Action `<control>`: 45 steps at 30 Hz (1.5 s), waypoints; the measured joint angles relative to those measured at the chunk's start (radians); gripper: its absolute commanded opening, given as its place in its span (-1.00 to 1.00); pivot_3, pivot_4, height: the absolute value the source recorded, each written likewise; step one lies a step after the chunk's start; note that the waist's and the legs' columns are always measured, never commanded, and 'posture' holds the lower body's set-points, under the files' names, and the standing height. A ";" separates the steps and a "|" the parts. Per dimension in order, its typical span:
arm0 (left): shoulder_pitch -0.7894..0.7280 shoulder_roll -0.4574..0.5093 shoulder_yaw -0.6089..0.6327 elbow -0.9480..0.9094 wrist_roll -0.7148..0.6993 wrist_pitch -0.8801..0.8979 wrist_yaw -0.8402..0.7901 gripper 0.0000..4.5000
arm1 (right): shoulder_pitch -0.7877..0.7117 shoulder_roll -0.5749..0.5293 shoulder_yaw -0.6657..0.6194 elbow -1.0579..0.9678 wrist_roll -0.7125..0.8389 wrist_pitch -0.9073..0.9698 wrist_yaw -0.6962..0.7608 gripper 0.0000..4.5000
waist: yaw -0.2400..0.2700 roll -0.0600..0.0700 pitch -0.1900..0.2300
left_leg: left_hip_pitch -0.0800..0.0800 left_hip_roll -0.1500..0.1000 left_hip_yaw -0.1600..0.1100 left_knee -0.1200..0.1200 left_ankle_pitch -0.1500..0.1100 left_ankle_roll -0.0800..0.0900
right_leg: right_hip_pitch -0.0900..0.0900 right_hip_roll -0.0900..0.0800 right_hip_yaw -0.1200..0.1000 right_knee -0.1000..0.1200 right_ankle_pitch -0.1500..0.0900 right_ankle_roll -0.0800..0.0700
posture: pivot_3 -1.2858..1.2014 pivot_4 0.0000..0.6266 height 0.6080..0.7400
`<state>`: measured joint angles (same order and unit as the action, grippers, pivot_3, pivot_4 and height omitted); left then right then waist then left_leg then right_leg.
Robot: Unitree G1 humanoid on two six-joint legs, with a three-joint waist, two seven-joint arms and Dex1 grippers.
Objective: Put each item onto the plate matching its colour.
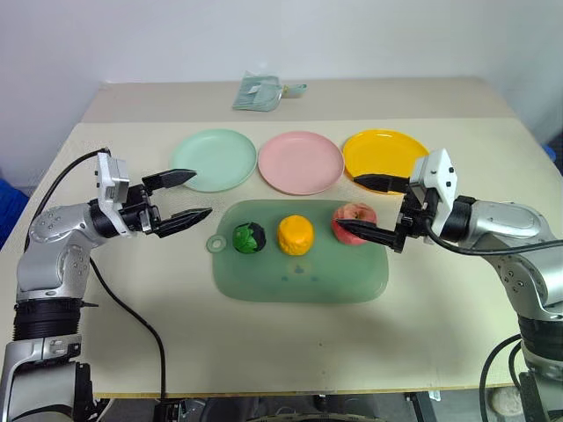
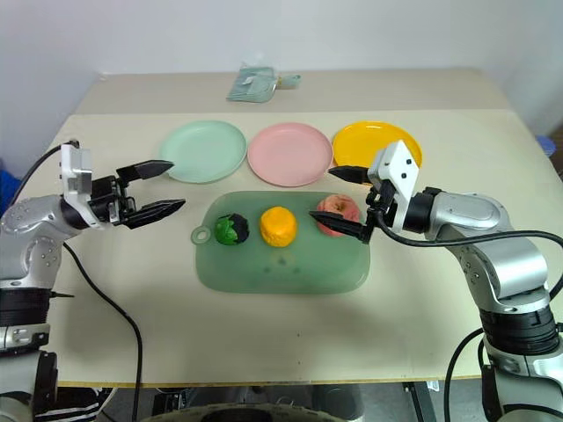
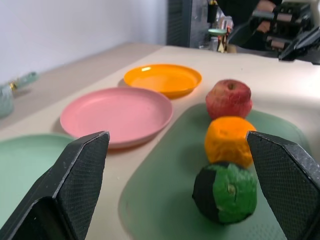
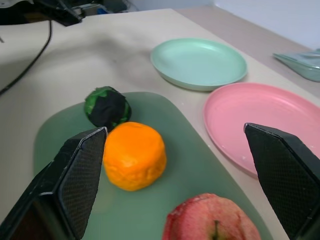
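Three plates sit in a row toward twelve o'clock on the desk: from the left, the mint green plate, the pink plate and the yellow-orange plate, each bare. Just below them lies the green mat, and on it, left to right, rest the green-and-black ball, the orange fruit and the pink-red fruit, close together but apart from one another. At nine o'clock from the mat the left gripper hovers over bare desk with its jaws released and spread wide, pointing toward the ball and grasping nothing. At three o'clock the right gripper has its jaws likewise released and wide, one finger reaching over the edge of the yellow-orange plate, the other lying just in front of the pink-red fruit; whether it touches the fruit I cannot tell. A small greenish dustpan with a brush lies at the far twelve o'clock edge.
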<state>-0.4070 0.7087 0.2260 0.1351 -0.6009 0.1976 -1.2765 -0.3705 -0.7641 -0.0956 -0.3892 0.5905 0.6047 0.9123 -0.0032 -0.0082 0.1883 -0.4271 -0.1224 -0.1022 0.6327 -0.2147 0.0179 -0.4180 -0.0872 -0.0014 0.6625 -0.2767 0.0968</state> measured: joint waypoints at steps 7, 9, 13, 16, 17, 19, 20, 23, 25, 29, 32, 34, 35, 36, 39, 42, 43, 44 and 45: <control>-0.004 0.025 0.002 -0.002 -0.001 0.021 0.001 1.00 | 0.007 0.006 0.002 0.000 0.000 -0.011 0.000 0.99 | -0.006 0.000 0.000 | 0.000 0.000 0.000 0.000 0.000 -0.001 | 0.000 0.000 0.000 0.000 0.000 0.000 | 0.03 -0.52 0.97; -0.004 0.026 0.003 -0.006 -0.001 0.029 0.001 1.00 | 0.011 0.006 0.002 0.000 0.001 -0.014 0.007 0.99 | -0.006 0.000 0.000 | 0.000 0.000 0.000 0.000 0.000 -0.001 | 0.000 0.000 0.000 0.000 0.000 0.000 | 0.03 -0.52 0.97; -0.002 0.026 0.003 -0.036 -0.023 0.060 -0.003 1.00 | 0.016 -0.002 -0.001 0.002 0.011 -0.012 0.031 0.99 | -0.006 0.000 0.000 | 0.000 0.000 0.000 0.000 0.000 0.000 | 0.000 0.000 0.000 0.000 0.000 0.000 | 0.03 -0.52 0.97; 0.010 0.027 -0.002 -0.071 -0.057 0.119 -0.020 1.00 | 0.015 -0.013 -0.017 0.002 0.047 0.004 0.060 0.99 | -0.006 0.000 0.000 | 0.000 0.000 0.000 0.000 0.000 0.000 | 0.000 0.000 0.000 0.000 0.000 0.000 | 0.03 -0.52 0.97; 0.017 0.034 -0.010 -0.080 -0.065 0.142 -0.037 1.00 | 0.014 -0.021 -0.024 0.001 0.062 0.015 0.069 0.99 | -0.007 0.000 0.000 | 0.000 0.000 0.000 0.000 0.000 0.000 | 0.000 0.000 0.000 0.000 0.000 0.000 | 0.03 -0.52 0.97; 0.025 0.039 -0.018 -0.082 -0.065 0.155 -0.066 1.00 | 0.012 -0.043 -0.033 -0.001 0.086 0.039 0.080 0.99 | -0.006 0.000 0.000 | 0.000 0.000 0.000 0.000 0.000 0.000 | 0.000 0.000 0.000 0.000 0.000 0.000 | 0.03 -0.52 0.97; 0.026 0.039 -0.024 -0.082 -0.065 0.161 -0.076 1.00 | 0.009 -0.044 -0.034 -0.006 0.099 0.052 0.082 0.99 | -0.006 0.000 0.000 | 0.000 0.000 0.000 0.000 0.000 0.000 | 0.000 0.000 0.000 0.000 0.000 0.000 | 0.03 -0.52 0.97; 0.008 0.039 -0.046 -0.078 -0.065 0.172 -0.097 1.00 | -0.007 -0.044 -0.023 -0.037 0.130 0.097 0.071 0.99 | -0.006 0.000 0.000 | 0.000 0.000 0.000 0.000 0.000 0.000 | 0.000 0.000 0.000 0.000 0.000 0.000 | 0.03 -0.52 0.97; -0.013 0.042 -0.054 -0.072 -0.053 0.161 -0.113 1.00 | -0.033 -0.043 -0.012 -0.055 0.138 0.111 0.064 0.99 | -0.006 0.000 0.000 | 0.000 0.000 0.000 0.000 0.000 0.000 | 0.000 0.000 0.000 0.000 0.000 0.000 | 0.03 -0.52 0.97; -0.026 0.019 -0.101 -0.035 0.007 0.097 -0.132 1.00 | -0.046 -0.064 0.016 -0.064 0.114 0.112 0.053 0.99 | -0.003 0.000 0.000 | 0.000 0.000 0.000 0.000 0.000 0.000 | 0.000 0.000 0.000 0.000 0.000 0.000 | 0.03 -0.52 0.97; -0.041 -0.012 -0.135 -0.003 0.032 0.069 -0.137 1.00 | -0.044 -0.073 0.033 -0.066 0.099 0.110 0.053 0.99 | -0.002 0.000 0.000 | 0.000 0.000 0.000 0.000 0.000 0.000 | 0.000 0.000 0.000 0.000 0.000 0.000 | 0.03 -0.52 0.97; -0.063 -0.031 -0.152 0.024 0.065 0.023 -0.137 1.00 | -0.041 -0.073 0.034 -0.067 0.096 0.105 0.055 0.99 | -0.003 0.000 0.000 | 0.000 0.000 0.000 0.000 0.000 0.000 | 0.000 0.000 0.000 0.000 0.000 0.000 | 0.03 -0.52 0.97; -0.078 -0.047 -0.165 0.042 0.086 -0.010 -0.137 1.00 | -0.039 -0.073 0.034 -0.066 0.090 0.102 0.057 0.99 | -0.002 0.000 0.000 | 0.000 0.000 0.000 0.000 0.000 0.000 | 0.000 0.000 0.000 0.000 0.000 0.000 | 0.03 -0.52 0.97; -0.084 -0.062 -0.175 0.052 0.102 -0.033 -0.135 1.00 | -0.039 -0.073 0.034 -0.065 0.088 0.097 0.059 0.99 | -0.002 0.000 0.000 | 0.000 0.000 0.000 0.000 0.000 0.000 | 0.000 0.000 0.000 0.000 0.000 0.000 | 0.03 -0.52 0.97; -0.088 -0.100 -0.214 0.083 0.150 -0.098 -0.135 1.00 | -0.037 -0.074 0.034 -0.056 0.079 0.077 0.069 0.99 | -0.004 0.000 0.000 | 0.000 0.000 0.000 0.000 0.001 -0.001 | 0.000 0.000 0.000 0.000 0.000 0.000 | 0.03 -0.52 0.97; -0.091 -0.112 -0.247 0.128 0.200 -0.162 -0.137 1.00 | -0.036 -0.074 0.033 -0.051 0.078 0.064 0.077 0.99 | -0.006 0.000 0.000 | 0.000 0.000 0.000 0.000 0.001 -0.001 | 0.000 0.000 0.000 0.000 0.000 0.000 | 0.03 -0.52 0.97; -0.096 -0.119 -0.251 0.149 0.211 -0.178 -0.137 1.00 | -0.036 -0.075 0.033 -0.047 0.077 0.064 0.078 0.99 | -0.006 0.000 0.000 | 0.000 0.000 0.000 0.000 0.001 -0.001 | 0.000 0.000 0.000 0.000 0.000 0.000 | 0.03 -0.52 0.97; -0.099 -0.125 -0.254 0.165 0.222 -0.192 -0.137 1.00 | -0.036 -0.075 0.033 -0.045 0.077 0.063 0.078 0.99 | -0.006 0.000 0.000 | 0.000 0.000 0.000 0.000 0.001 -0.001 | 0.000 0.000 0.000 0.000 0.000 0.000 | 0.03 -0.52 0.97; -0.100 -0.128 -0.256 0.179 0.231 -0.208 -0.138 1.00 | -0.036 -0.075 0.033 -0.044 0.075 0.062 0.078 0.99 | -0.006 0.000 0.000 | 0.000 0.000 0.000 0.000 0.001 -0.001 | 0.000 0.000 0.000 0.000 0.000 0.000 | 0.03 -0.52 0.97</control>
<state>-0.5071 0.5804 -0.0300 0.3142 -0.3702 -0.0102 -1.4141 -0.4063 -0.8390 -0.0623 -0.4332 0.6657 0.6663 0.9901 -0.0091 -0.0083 0.1883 -0.4273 -0.1225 -0.1021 0.6327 -0.2140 0.0167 -0.4181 -0.0873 -0.0015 0.6624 -0.2766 0.0969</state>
